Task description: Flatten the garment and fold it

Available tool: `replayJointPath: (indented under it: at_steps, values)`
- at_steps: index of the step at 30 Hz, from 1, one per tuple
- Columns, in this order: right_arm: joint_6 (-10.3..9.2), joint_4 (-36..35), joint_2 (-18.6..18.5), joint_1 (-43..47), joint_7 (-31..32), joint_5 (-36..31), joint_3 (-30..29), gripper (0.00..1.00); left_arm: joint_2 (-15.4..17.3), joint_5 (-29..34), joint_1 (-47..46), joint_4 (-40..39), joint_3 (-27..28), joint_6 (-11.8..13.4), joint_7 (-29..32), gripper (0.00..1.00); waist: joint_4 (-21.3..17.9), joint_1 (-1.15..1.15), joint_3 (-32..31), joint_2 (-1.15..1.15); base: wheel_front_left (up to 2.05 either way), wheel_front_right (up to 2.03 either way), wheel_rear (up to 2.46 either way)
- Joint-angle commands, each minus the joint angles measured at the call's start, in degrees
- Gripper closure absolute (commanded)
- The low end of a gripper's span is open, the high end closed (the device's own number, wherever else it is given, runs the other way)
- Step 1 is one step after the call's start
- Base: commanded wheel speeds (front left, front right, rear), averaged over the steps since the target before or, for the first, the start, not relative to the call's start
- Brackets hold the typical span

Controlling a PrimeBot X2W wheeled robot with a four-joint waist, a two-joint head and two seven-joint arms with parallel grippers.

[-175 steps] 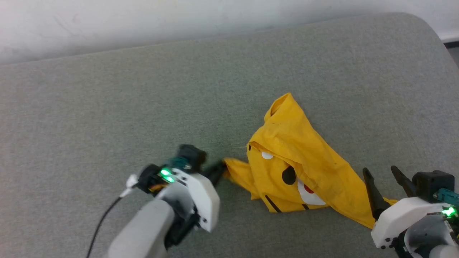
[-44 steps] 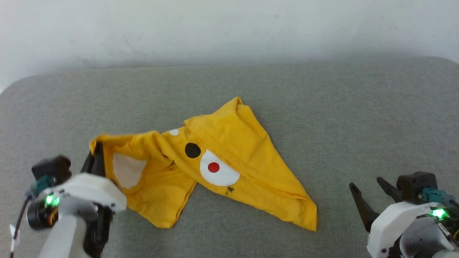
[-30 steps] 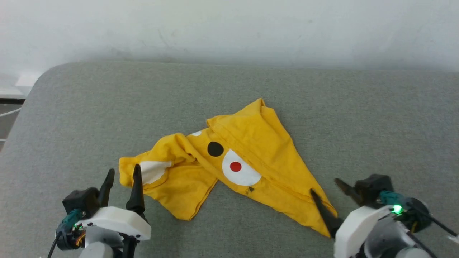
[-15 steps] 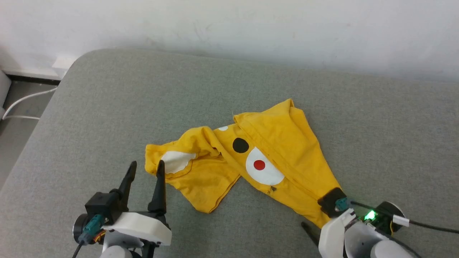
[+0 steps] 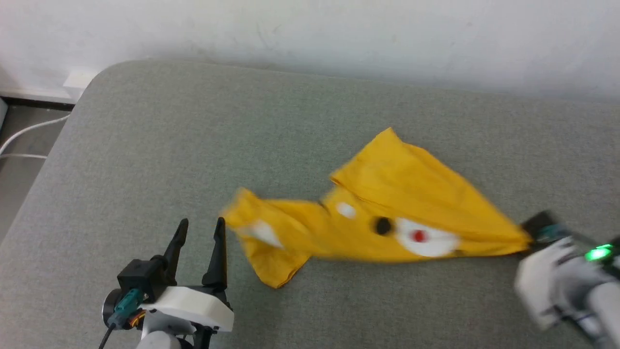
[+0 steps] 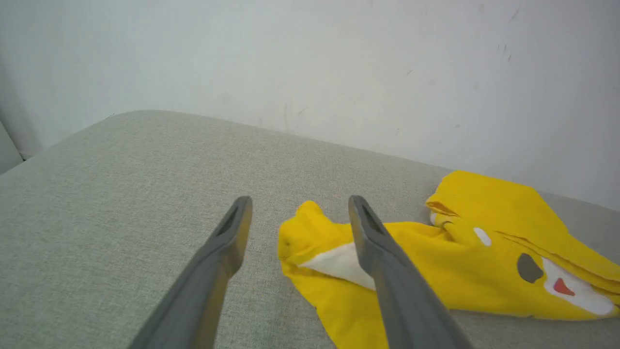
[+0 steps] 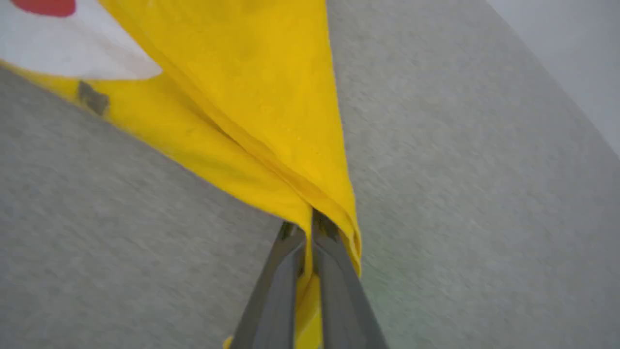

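Observation:
The garment [image 5: 387, 213] is a mustard-yellow T-shirt with white patches, a black dot and a red dot, lying crumpled and stretched sideways on the grey cushion [image 5: 193, 135]. My right gripper [image 7: 310, 228] is shut on the garment's right corner [image 7: 271, 121], with yellow cloth pinched between its fingers; in the head view that gripper [image 5: 530, 240] sits at the far right, blurred. My left gripper [image 5: 201, 225] stands open at the lower left, just left of the garment's left end. In the left wrist view the open fingers [image 6: 227, 242] frame that yellow end [image 6: 436, 261] with its white patch.
A white wall [image 5: 310, 34] runs behind the cushion. The cushion's rounded left edge [image 5: 58, 145] drops to a floor with a white cable [image 5: 24, 135]. Bare grey fabric lies to the left and behind the shirt.
My right gripper has shut on the garment's right corner and pulled it right, stretching the shirt out. The left gripper has opened.

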Motion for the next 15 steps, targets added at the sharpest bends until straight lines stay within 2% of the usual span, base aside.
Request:
replayJointPath:
  at_steps: [1,5,8,12,14,15]
  values:
    - [-0.52,1.15,-4.11,-1.15,0.42,-0.77,-2.82,1.0,-0.34,0.79,-0.99,0.13,0.2,-0.63,-0.27,0.0,-0.54,-0.01,-0.44,0.01,0.0,0.0,0.0]
    - [-0.52,1.82,-10.25,-4.86,-0.6,-2.28,-8.3,1.0,-0.75,1.18,-1.42,0.36,0.28,-1.19,-0.27,0.0,-1.09,-0.01,-0.45,0.01,0.0,0.0,0.0]
    - [-0.52,3.58,-12.22,-7.92,-2.31,-3.16,-10.77,1.0,-1.08,1.28,-1.76,0.44,0.37,-1.65,-0.27,0.0,-1.24,-0.01,-0.01,0.01,0.0,0.0,0.0]
    - [-0.52,7.96,-11.94,-11.29,-5.26,-5.55,-12.05,1.0,-1.44,1.56,-2.25,0.75,0.48,-2.07,-0.27,0.0,-1.35,-0.01,0.86,0.01,0.0,0.0,0.0]
    - [-0.52,10.68,-9.85,-11.58,-5.71,-5.91,-11.7,1.0,-1.62,1.73,-2.51,1.21,0.08,-2.48,-0.27,0.0,-1.37,-0.01,1.06,0.01,0.0,0.0,0.0]
    - [-0.52,11.81,-8.56,-11.38,-5.85,-5.62,-11.41,0.68,-1.69,1.88,-2.65,1.52,-0.27,-2.72,-0.27,0.0,-1.43,-0.01,1.09,0.01,0.0,0.0,0.0]
